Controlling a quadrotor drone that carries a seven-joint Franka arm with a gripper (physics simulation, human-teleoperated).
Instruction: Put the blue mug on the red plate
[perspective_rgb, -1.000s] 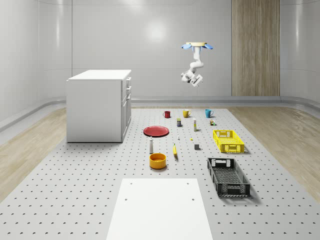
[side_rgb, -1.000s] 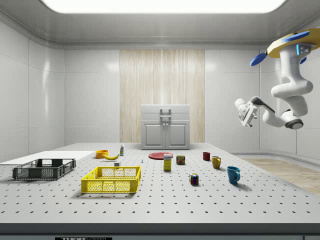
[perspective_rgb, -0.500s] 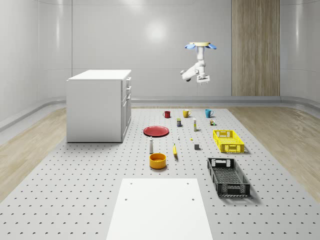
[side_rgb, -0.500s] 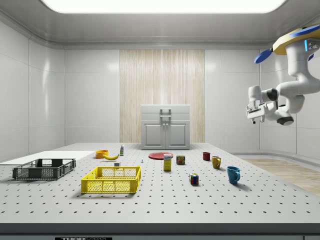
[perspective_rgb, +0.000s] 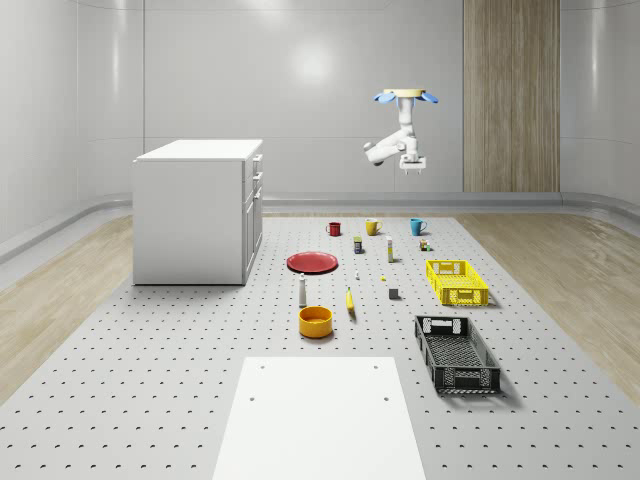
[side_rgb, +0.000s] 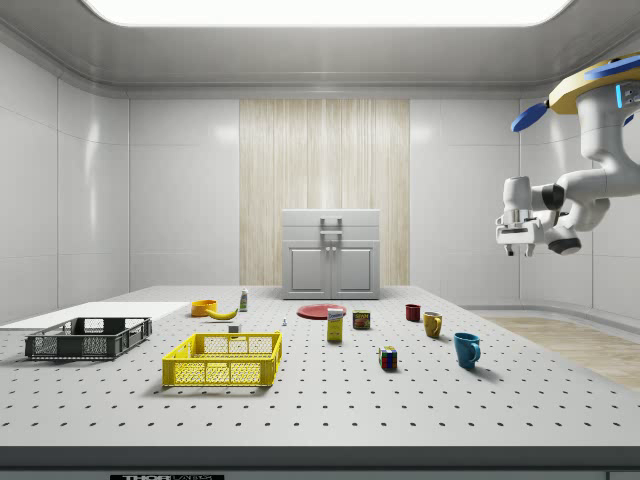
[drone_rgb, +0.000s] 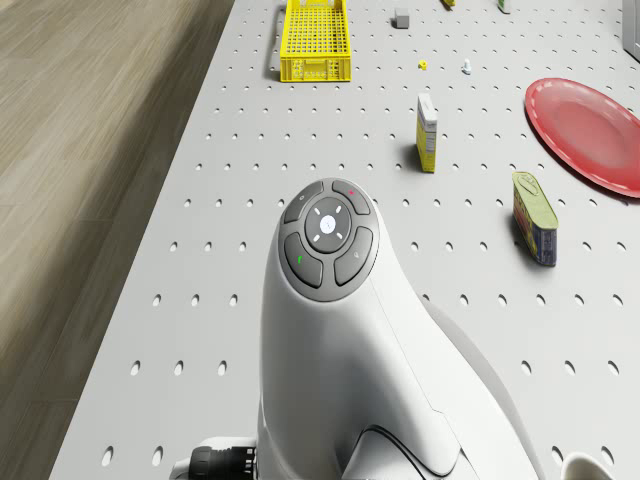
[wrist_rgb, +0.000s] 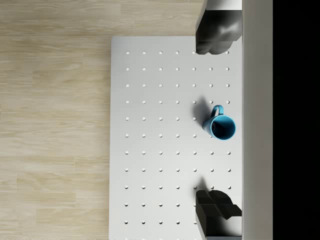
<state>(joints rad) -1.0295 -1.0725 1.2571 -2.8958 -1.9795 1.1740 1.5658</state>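
Observation:
The blue mug (perspective_rgb: 417, 226) stands upright near the table's far edge, to the whole-scene view's right of a yellow mug and a red mug. The red plate (perspective_rgb: 313, 262) lies flat nearer the middle, seen also in the drone view as the red plate (drone_rgb: 590, 130). The drone (perspective_rgb: 406, 96) hovers high over the far end of the table. Its arm (drone_rgb: 330, 300) hangs bent, and the gripper (perspective_rgb: 412, 167) points straight down, well above the mug. In the wrist view the gripper (wrist_rgb: 210, 121) is open, with the blue mug (wrist_rgb: 220, 126) far below between its dark fingers (wrist_rgb: 215, 37).
A white cabinet (perspective_rgb: 195, 210) stands at the whole-scene view's left. A yellow crate (perspective_rgb: 456, 281) and a black crate (perspective_rgb: 456, 352) sit on the right. The yellow mug (perspective_rgb: 372, 226), the red mug (perspective_rgb: 334, 228), an orange bowl (perspective_rgb: 315, 320), a banana (perspective_rgb: 350, 299) and small boxes lie between them.
The arm has swung from a sideways tilt so the gripper now points straight down. The drone has drifted a little toward the whole-scene view's right. The table's objects have not moved.

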